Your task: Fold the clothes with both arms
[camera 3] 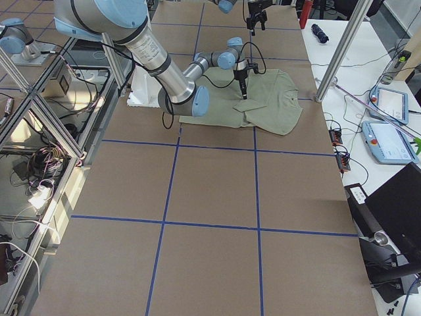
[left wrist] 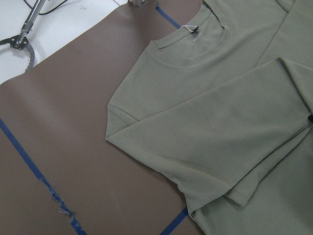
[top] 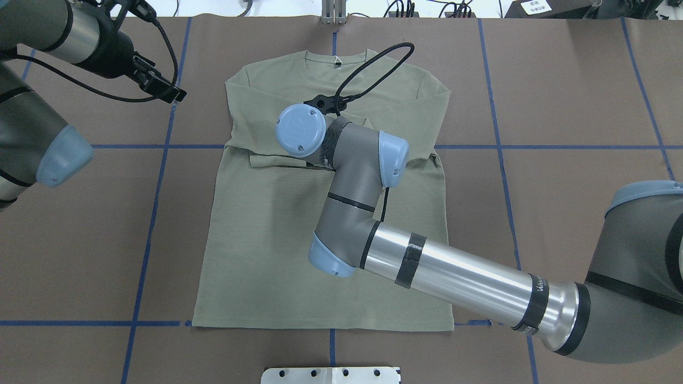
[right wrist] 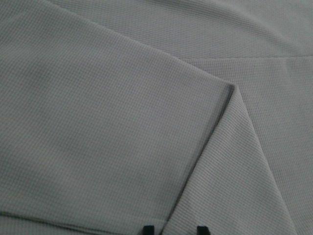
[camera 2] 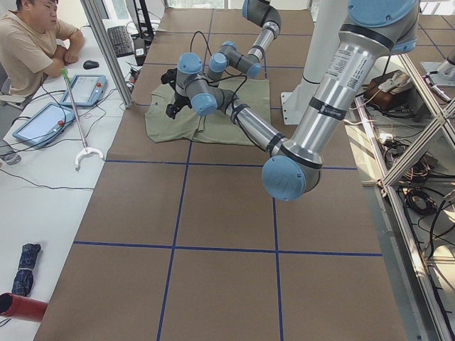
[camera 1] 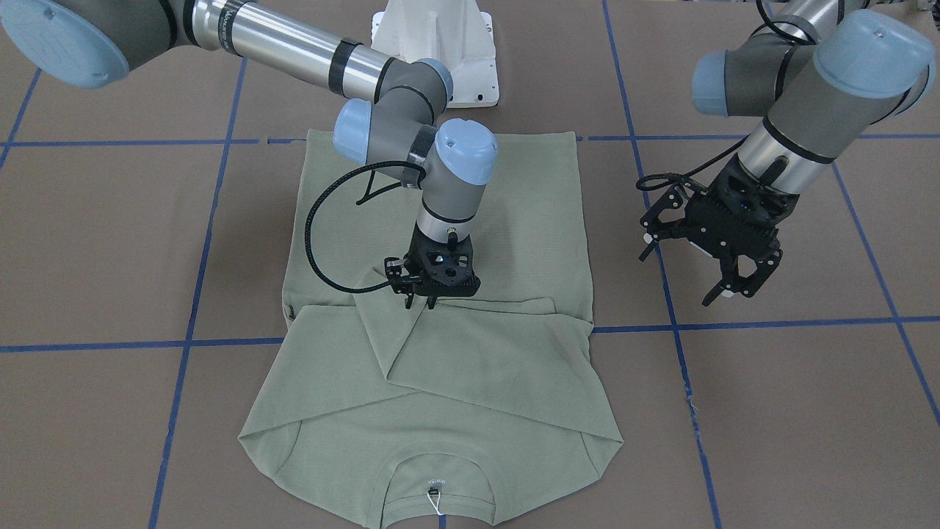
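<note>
The sage-green shirt [camera 1: 514, 220] lies flat on the brown table, collar and white tag string [camera 1: 435, 499] toward the operators' side. Both sleeves are folded across the body and overlap near its middle. The logo is hidden. My right gripper [camera 1: 420, 303] points down at a slight tilt onto the overlapping sleeve ends, fingertips slightly apart with only flat cloth [right wrist: 122, 122] beneath them [right wrist: 175, 229]. In the overhead view its wrist [top: 300, 129] hides it. My left gripper [camera 1: 734, 290] is open and empty, raised above bare table beside the shirt; it also shows in the overhead view [top: 163, 89].
The white pedestal base [camera 1: 433, 51] stands behind the shirt's hem. Blue tape lines [camera 1: 734, 325] grid the table. A seated operator [camera 2: 32, 42], tablets and a grabber tool [camera 2: 78, 121] are beyond the table's far edge. A metal plate [top: 331, 375] is at the near edge.
</note>
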Available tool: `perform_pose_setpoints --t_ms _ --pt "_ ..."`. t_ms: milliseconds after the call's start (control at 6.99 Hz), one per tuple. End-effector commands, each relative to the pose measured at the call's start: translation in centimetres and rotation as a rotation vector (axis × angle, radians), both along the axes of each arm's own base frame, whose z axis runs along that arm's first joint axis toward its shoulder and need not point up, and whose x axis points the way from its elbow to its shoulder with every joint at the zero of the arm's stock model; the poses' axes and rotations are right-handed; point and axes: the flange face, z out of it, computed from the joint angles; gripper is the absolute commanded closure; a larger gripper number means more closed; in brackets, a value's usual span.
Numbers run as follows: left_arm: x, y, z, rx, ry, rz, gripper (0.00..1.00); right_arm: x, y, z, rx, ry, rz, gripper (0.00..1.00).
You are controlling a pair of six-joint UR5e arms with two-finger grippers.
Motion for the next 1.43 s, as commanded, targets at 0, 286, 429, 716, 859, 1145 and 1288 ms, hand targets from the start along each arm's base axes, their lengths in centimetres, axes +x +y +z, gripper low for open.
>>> perform_pose_setpoints --t_ms 0,286,429,716,859,1145,1288 --pt "0.0 0.0 -0.1 -0.005 0.003 -0.004 0.00 0.2 0.2 -0.2 -0.005 0.014 0.001 1.00" --pt "-0.1 0.3 -0.5 -0.043 0.026 -0.026 0.00 1.9 -0.8 -1.0 0.001 0.012 0.022 1.00" --pt "0.0 0.4 -0.6 -0.042 0.028 -0.025 0.00 4.9 -1.9 -2.0 0.006 0.031 0.016 1.00" --pt "0.0 0.4 -0.6 -0.041 0.028 -0.024 0.00 12.6 -5.1 3.0 0.069 0.098 -0.051 1.00" --pt "0.0 0.4 -0.7 -0.039 0.028 -0.024 0.00 15.6 -7.0 5.8 0.099 0.132 -0.079 1.00" --pt "0.0 0.5 -0.8 -0.039 0.030 -0.023 0.00 18.2 -8.7 9.9 0.140 0.134 -0.086 1.00" --pt "0.0 0.5 -0.8 -0.039 0.030 -0.023 0.00 18.5 -8.9 10.4 0.136 0.139 -0.082 1.00"
